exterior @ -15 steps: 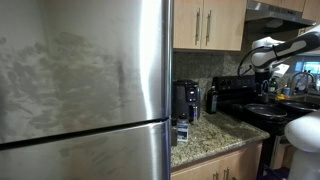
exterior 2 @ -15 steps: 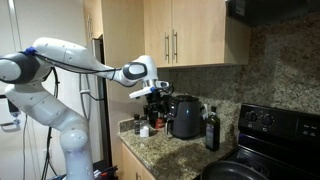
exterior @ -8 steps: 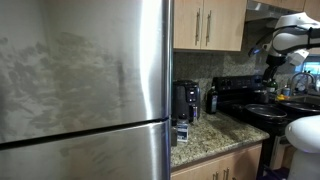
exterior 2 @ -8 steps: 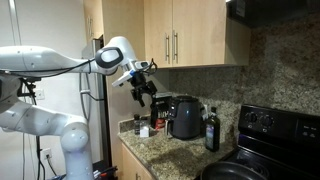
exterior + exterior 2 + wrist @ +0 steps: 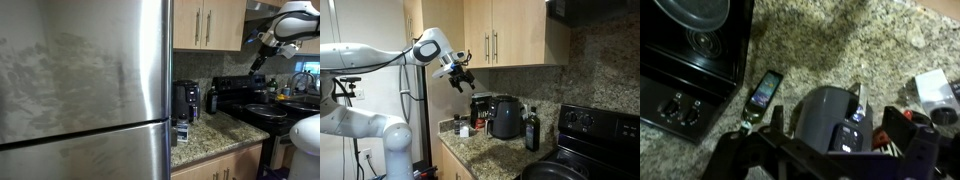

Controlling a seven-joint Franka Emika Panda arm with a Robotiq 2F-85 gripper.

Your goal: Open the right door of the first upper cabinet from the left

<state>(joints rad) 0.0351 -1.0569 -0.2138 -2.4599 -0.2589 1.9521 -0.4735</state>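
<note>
The flat light-tan wood right door (image 5: 522, 32) with a thin silver bar handle is shut on the light-tan two-door wall cabinet (image 5: 476, 30). The black robot pincer (image 5: 461, 78) hangs near it, lower down, not touching. Its fingers are spread apart and hold nothing.

No text, brand, number or sign could be read in any view — the bottle (image 5: 763, 92) bore a label, but it was too small and blurred to make out.
</note>
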